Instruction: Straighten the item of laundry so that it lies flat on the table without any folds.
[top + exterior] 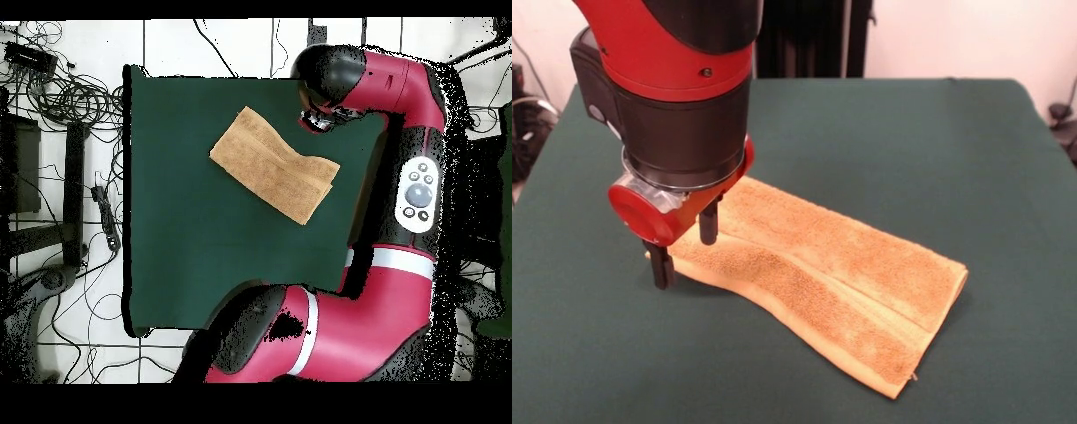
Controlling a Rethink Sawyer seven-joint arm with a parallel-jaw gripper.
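The orange-tan towel (830,269) lies on the dark green table (909,132), folded lengthwise into a long strip with a ridge running along it. Its flat woven band and doubled edges show at the near right end. My gripper (684,247) points down at the towel's left end. It is open, with one black finger (659,265) just off the towel's corner and the other over the terry. In the overhead view the towel (275,165) sits in the upper middle of the table (200,260), and the arm's head hides the gripper.
The red and black arm (680,97) hangs over the table's left part in the front view. In the overhead view, cables and equipment (60,120) lie on the floor beyond the table's left edge.
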